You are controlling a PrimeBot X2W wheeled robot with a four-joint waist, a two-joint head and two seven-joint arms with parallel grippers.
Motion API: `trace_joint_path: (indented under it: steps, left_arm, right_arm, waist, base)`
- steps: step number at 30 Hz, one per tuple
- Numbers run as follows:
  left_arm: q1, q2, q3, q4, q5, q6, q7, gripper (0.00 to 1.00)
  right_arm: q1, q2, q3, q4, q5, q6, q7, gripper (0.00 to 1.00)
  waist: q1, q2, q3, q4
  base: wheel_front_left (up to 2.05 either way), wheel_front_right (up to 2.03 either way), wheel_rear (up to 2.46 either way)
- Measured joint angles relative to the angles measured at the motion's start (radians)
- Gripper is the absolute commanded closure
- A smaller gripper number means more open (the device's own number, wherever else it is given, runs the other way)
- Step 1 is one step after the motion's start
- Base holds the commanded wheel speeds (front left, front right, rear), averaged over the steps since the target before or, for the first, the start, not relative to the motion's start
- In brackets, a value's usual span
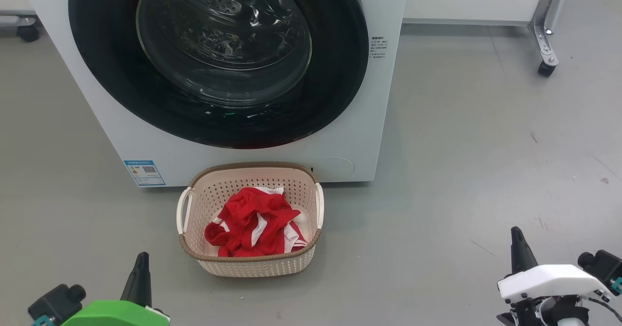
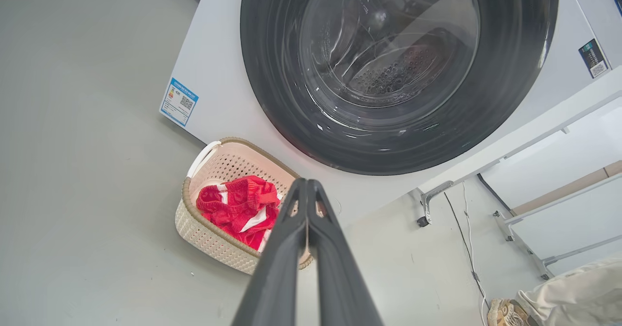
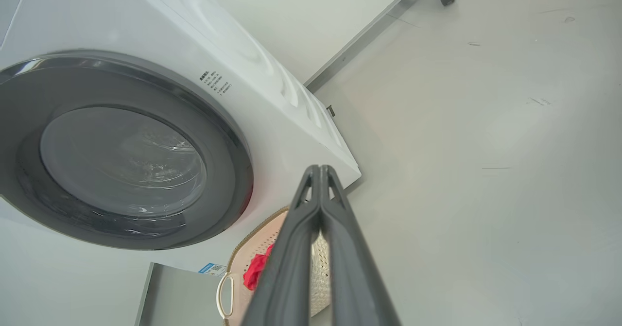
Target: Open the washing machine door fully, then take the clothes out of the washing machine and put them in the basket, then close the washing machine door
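Door check: the washing machine door (image 1: 340, 73) lies flush against the front of the washing machine (image 1: 374, 131), shut. Its wide glossy black rim rings the clear glass bowl, and the perforated steel drum (image 1: 221, 5) shows through the glass. A blue sticker (image 1: 145, 172) sits at the lower left of the white front panel. The basket (image 1: 252, 267) stands upright on the grey floor (image 1: 461, 170), just in front of the machine and below the lowest part of the door; I cannot tell whether its far rim touches the machine. The clothes (image 1: 255, 224) lie bunched inside the basket, red with white stripes, heaped toward its middle and below the brown rim. The left claw (image 1: 142, 260) hangs on the near side, left of the basket and apart from it, its two dark fingers pressed together with nothing between them. The right claw (image 1: 517, 238) is well apart to the right, over bare floor, its fingers likewise pressed together and holding nothing. Both point toward the machine. Far right, a castor (image 1: 546, 68) on a metal leg rests on the floor beside a white panel. In the left wrist view a person's shoe (image 2: 505, 311) and a pale trouser leg (image 2: 573, 292) show on the floor to the right of the machine.
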Motion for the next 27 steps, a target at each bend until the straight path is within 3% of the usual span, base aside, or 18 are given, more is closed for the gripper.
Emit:
trace_joint_path:
  steps: [27]
  left_arm:
    - [-0.065, 0.000, 0.066, 0.057, -0.352, -0.058, 0.055, 1.00]
  right_arm:
    - [-0.046, -0.002, -0.075, 0.024, 0.365, 0.036, 0.088, 1.00]
  waist:
    - [0.0000, 0.0000, 0.006, -0.007]
  base:
    - [0.00, 0.00, 0.00]
